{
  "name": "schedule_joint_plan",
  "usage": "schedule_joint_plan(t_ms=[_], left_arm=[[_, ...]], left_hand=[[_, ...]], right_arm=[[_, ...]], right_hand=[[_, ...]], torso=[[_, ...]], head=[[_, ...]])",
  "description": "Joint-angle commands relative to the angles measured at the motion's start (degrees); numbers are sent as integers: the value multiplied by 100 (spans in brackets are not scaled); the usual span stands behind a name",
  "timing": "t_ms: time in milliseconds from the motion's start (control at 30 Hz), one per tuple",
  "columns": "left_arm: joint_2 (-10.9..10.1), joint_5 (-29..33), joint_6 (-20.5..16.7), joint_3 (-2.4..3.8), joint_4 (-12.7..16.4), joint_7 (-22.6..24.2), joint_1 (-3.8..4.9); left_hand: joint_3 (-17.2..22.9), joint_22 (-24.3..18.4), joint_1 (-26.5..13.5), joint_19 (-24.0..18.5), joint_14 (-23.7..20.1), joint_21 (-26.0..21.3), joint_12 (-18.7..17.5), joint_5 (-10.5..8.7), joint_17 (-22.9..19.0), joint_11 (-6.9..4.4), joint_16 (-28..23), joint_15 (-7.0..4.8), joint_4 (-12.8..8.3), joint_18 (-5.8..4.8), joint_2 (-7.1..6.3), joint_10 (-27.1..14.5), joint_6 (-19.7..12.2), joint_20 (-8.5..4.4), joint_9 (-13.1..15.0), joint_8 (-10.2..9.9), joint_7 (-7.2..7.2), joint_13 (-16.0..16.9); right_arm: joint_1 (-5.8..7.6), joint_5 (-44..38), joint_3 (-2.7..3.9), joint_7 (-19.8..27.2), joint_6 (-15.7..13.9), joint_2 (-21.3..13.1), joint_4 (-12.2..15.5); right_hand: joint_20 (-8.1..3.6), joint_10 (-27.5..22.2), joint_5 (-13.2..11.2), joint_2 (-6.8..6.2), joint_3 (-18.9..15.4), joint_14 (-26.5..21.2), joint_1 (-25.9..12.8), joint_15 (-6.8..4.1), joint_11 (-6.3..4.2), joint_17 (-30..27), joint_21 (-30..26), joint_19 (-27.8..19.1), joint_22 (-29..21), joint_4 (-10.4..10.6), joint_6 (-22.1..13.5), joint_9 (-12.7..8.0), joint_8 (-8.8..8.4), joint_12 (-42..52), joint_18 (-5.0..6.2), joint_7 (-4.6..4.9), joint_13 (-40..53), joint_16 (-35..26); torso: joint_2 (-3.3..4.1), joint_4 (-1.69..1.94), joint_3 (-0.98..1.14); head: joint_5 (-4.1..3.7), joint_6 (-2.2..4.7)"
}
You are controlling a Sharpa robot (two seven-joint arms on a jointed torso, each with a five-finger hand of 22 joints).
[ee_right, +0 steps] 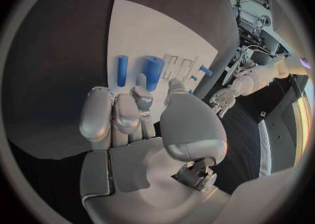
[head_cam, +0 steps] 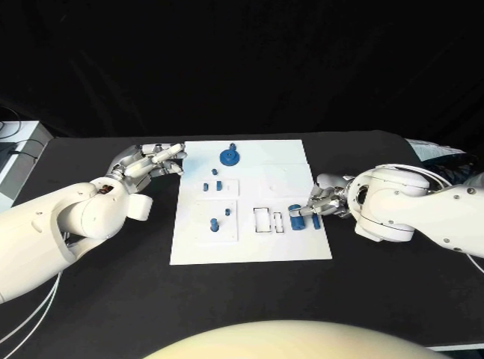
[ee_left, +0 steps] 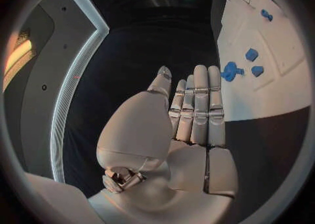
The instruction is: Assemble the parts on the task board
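the white board (head_cam: 250, 247) lies on the black table (head_cam: 112, 299) between the two hands, with small blue pieces (head_cam: 214, 184) on it. the left hand (head_cam: 148, 162) rests just beside the board's far corner, fingers straight and together, holding nothing. the right hand (head_cam: 319, 199) is at the board's other edge, fingers loosely apart, touching a thick blue cylinder (head_cam: 295, 216) without gripping it, a thinner blue peg (head_cam: 316, 221) just beside it.

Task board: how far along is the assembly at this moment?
Early to midway, as far as I can judge. Several small blue parts already stand on the task board, and a blue disc sits near its far edge. The right robot hand is at two blue cylinders beside outlined slots that look unfilled; whether it grips one is unclear. The left robot hand is open, off the board.
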Motion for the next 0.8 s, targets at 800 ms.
schedule_joint_plan(t_ms=[800], left_arm=[[-27,266,159,5,-25,-127,0]], left_hand=[[-61,-4,-99,14,-6,-45,-24,-4,2,40,-31,25,31,-78,17,-44,-64,3,6,3,24,1]], right_arm=[[-163,-415,-52,-87,492,499,-557]], right_hand=[[-34,19,-62,14,26,38,-20,-12,-34,36,63,167,852,-138,-38,519,108,-62,-89,-91,-17,-5]], torso=[[6,12,-8]], head=[[109,-80]])
